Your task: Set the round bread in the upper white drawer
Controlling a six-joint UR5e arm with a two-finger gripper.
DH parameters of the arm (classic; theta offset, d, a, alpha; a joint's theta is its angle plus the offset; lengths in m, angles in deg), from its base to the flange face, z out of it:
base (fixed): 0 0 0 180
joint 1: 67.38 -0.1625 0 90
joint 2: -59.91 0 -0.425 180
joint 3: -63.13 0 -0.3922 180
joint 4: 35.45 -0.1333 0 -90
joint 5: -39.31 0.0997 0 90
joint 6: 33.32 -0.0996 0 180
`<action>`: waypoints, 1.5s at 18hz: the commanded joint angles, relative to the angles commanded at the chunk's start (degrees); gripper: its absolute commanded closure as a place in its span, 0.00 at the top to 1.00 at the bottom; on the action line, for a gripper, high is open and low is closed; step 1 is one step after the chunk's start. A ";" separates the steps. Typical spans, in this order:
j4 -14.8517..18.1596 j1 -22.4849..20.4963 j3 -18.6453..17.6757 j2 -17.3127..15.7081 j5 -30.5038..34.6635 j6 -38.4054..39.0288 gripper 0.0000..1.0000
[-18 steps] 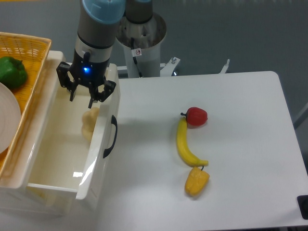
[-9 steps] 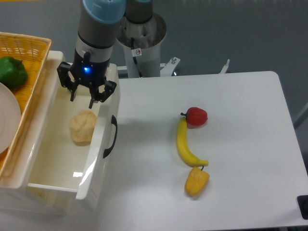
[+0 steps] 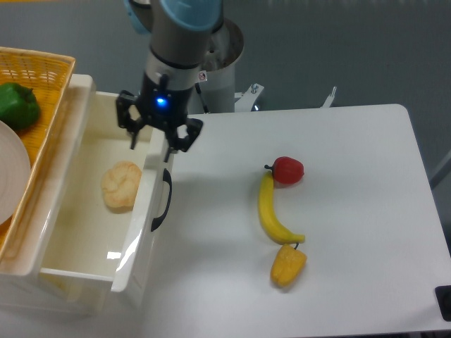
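Observation:
The round bread (image 3: 120, 186), a pale tan bumpy bun, lies on the floor of the upper white drawer (image 3: 84, 239), which stands pulled out with its black curved handle (image 3: 164, 200) facing the table. My gripper (image 3: 150, 149) hangs open and empty above the drawer's right front corner, up and to the right of the bread and apart from it.
A yellow woven basket (image 3: 42, 77) at the far left holds a green pepper (image 3: 17, 104) and a white plate (image 3: 13, 179). On the table to the right lie a red fruit (image 3: 287, 170), a banana (image 3: 271, 211) and a yellow-orange pepper piece (image 3: 287, 265).
The bread dropped from the gripper onto the drawer floor and now rests there. The open gripper has since moved right, from over the drawer's interior toward its front wall.

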 joint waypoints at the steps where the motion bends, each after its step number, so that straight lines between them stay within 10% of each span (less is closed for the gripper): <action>1: 0.00 -1.14 0.00 0.09 0.00 -0.62 0.75; 27: -10.89 -5.46 -0.35 9.14 13.08 -5.02 1.00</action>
